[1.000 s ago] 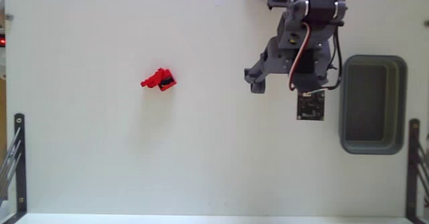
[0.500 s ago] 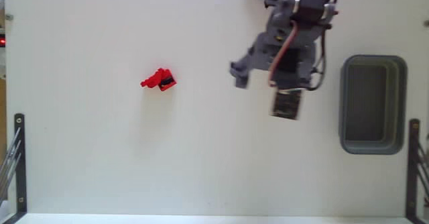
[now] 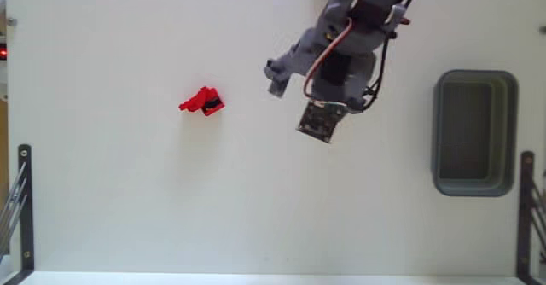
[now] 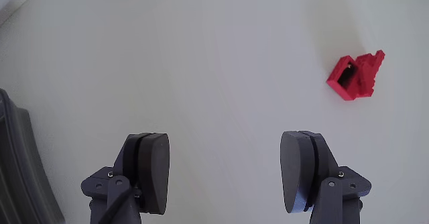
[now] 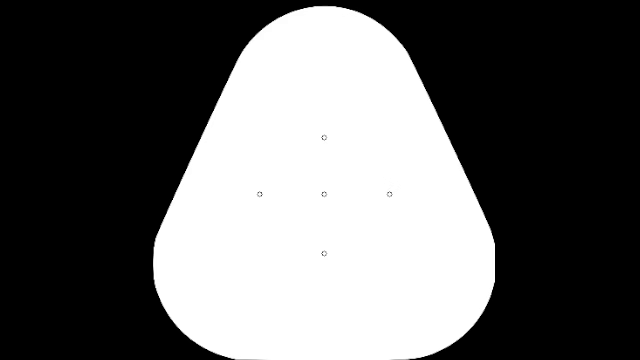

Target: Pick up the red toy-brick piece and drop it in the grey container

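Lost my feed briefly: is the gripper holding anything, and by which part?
Nothing. The gripper is open and empty; the red toy-brick piece lies apart on the table.

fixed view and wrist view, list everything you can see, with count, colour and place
red toy-brick piece: one, bright red with dark spots, on the table left of centre in the fixed view; upper right in the wrist view, ahead of the fingers and off to the right
grey container: one, grey with darker inside, at the right edge of the table in the fixed view, nothing seen in it
table: one, off-white, fills both views
metal brackets: two, dark, at the left and right lower edges of the fixed view
arm: one, grey, entering from the top of the fixed view
hand: one, dark grey fingers, open and holding nothing, above bare table
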